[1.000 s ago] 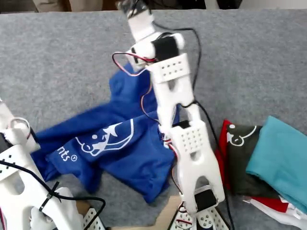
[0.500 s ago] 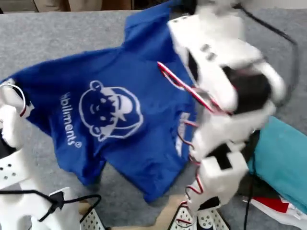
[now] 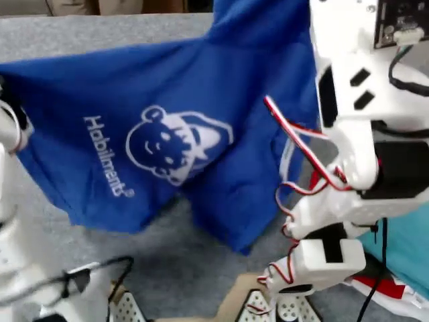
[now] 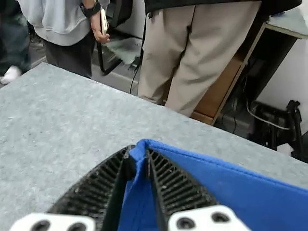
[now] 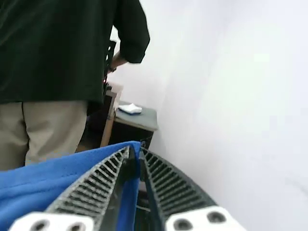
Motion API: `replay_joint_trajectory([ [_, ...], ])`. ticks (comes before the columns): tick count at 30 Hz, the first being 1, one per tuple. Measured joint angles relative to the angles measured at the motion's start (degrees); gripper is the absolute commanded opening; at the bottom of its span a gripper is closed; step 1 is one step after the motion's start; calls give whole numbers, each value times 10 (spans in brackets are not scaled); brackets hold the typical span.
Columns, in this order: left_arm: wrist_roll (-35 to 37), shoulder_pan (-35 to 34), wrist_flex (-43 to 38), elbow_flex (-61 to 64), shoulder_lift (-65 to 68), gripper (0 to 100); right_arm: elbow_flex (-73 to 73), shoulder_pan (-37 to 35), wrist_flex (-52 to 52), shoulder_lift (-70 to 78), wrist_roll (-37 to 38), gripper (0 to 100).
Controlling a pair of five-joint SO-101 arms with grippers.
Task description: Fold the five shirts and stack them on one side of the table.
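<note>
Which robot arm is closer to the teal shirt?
Right. The right arm stands right beside the teal shirt, partly covering it. The left arm is across the table at the other side, past the lifted blue shirt.

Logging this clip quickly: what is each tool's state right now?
The left tool is closed, holding the blue shirt.
The right tool is closed, holding the same shirt.

Left hand (image 4: 138, 151) clamped, right hand (image 5: 135, 151) clamped, both high
</note>
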Motion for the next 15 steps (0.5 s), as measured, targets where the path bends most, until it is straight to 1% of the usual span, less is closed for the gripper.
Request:
replay_joint_trajectory([
  [4,0,-25,44,-152,92,18,1,0,-16,0,9,4],
  [10,0,-28,135,-394,207,18,7,0,-16,-33,10,4],
  [13,0,-28,165,-479,236,18,7,0,-18,-59,10,4],
  [15,0,-28,179,-515,239,18,7,0,-18,-76,10,4],
])
